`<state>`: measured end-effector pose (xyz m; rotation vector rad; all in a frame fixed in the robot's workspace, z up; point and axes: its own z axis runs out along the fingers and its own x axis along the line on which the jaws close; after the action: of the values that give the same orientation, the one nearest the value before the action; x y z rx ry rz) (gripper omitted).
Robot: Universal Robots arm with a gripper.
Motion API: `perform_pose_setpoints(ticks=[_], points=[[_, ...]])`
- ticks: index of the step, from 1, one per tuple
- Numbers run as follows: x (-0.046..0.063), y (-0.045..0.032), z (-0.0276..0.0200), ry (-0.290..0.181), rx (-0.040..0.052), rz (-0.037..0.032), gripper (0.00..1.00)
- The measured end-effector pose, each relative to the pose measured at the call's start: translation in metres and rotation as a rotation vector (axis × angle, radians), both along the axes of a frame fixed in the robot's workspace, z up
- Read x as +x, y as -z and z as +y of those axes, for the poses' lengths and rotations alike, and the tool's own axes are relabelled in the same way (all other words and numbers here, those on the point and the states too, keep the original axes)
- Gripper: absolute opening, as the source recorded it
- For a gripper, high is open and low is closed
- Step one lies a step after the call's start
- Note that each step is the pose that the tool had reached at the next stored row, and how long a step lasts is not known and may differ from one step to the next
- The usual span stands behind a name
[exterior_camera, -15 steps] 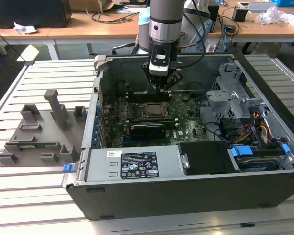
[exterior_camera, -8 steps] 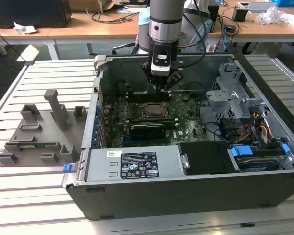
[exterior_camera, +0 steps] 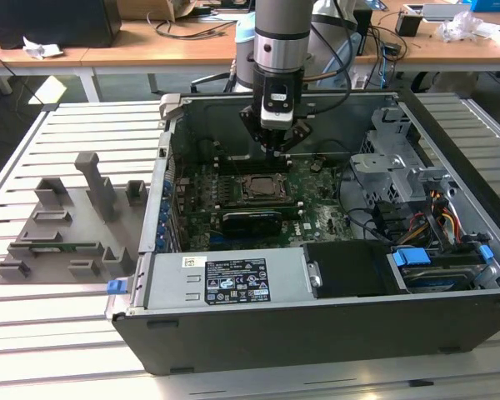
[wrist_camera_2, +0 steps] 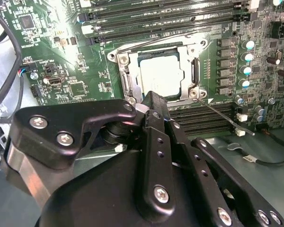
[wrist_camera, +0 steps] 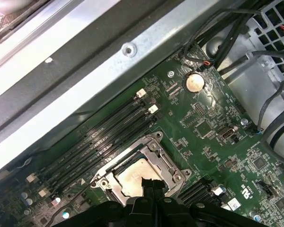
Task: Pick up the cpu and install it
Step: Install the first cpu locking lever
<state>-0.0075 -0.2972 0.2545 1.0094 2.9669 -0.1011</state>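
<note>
Jaws pressed together, empty; gripper hangs just above the socket frame on the green board; cpu lies inside that frame; 1 risk: if it sits crooked, downward pressure could damage both.

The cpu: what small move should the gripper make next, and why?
Probably lift straight up a little: the cpu already lies flat inside the socket frame, and the gripper, jaws shut and empty, hangs just above it.
</note>
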Motion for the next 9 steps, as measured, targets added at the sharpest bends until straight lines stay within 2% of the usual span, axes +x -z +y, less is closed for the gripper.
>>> perform_pose_setpoints(ticks=[9], points=[[0.0000,0.0000,0.0000,-0.060,0.0000,-0.0001,0.11]])
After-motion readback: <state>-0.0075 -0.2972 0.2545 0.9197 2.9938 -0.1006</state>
